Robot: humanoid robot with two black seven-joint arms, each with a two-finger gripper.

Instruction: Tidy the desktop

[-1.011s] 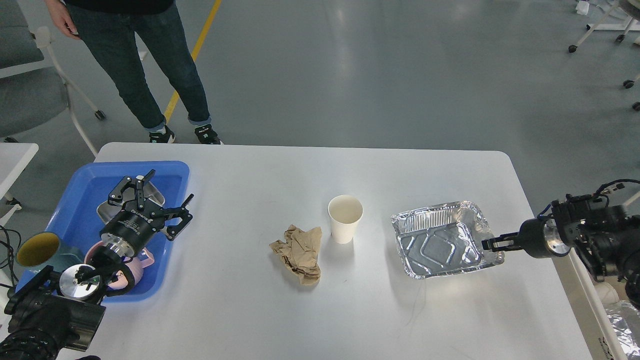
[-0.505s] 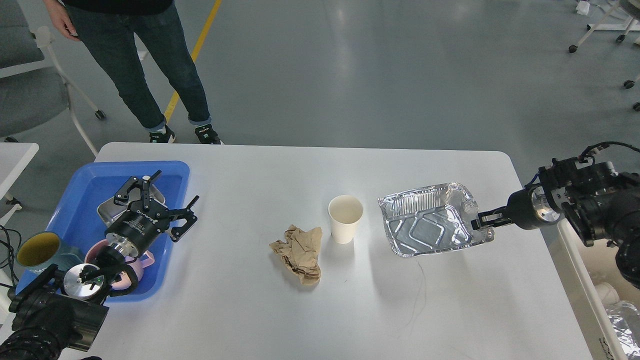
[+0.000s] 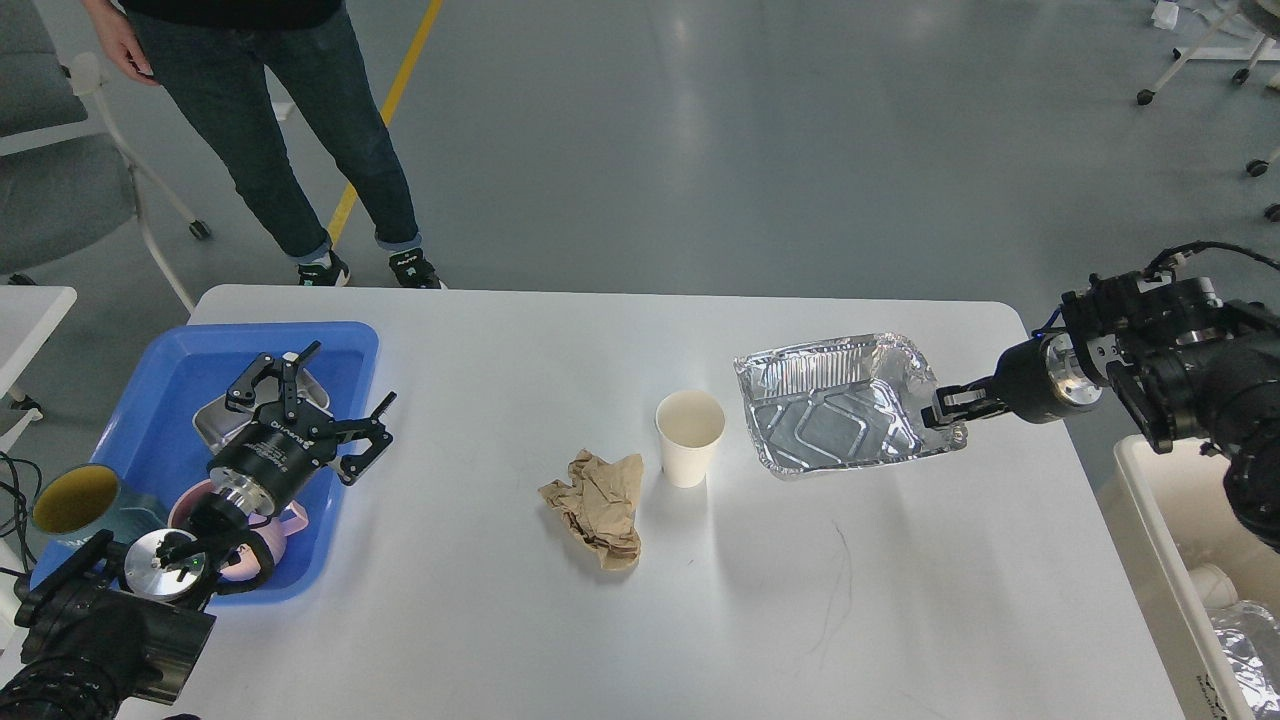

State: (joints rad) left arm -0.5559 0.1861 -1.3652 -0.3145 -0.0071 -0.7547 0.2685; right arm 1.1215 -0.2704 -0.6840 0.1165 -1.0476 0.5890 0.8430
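Progress: we judge the job partway through, with several dishes already in the blue tray [image 3: 170, 360] and three loose things yet to clear.
Desktop: the desktop [image 3: 600, 640] fills the middle of our view, wide and white, faint dark scratches near its front right.
Right gripper: our right gripper [image 3: 945, 408] is pinched onto the right rim of the foil pan [image 3: 835, 420], which hangs tilted, clear of the surface, its shadow below.
Foil pan contents: nothing in it that we can see.
Left gripper: our left gripper [image 3: 320, 385] hovers over the blue tray, fingers spread wide, holding nothing.
Blue tray contents: a metal dish [image 3: 215, 425], a pink mug [image 3: 285, 520], and a teal cup [image 3: 75, 500] at its near-left corner.
Left to do: the paper cup [image 3: 690, 435], upright and empty-looking, just beside the crumpled brown paper [image 3: 598, 505].
White bin: the white bin [image 3: 1190, 560] sits off the right edge with foil scraps inside, a likely home for the pan.
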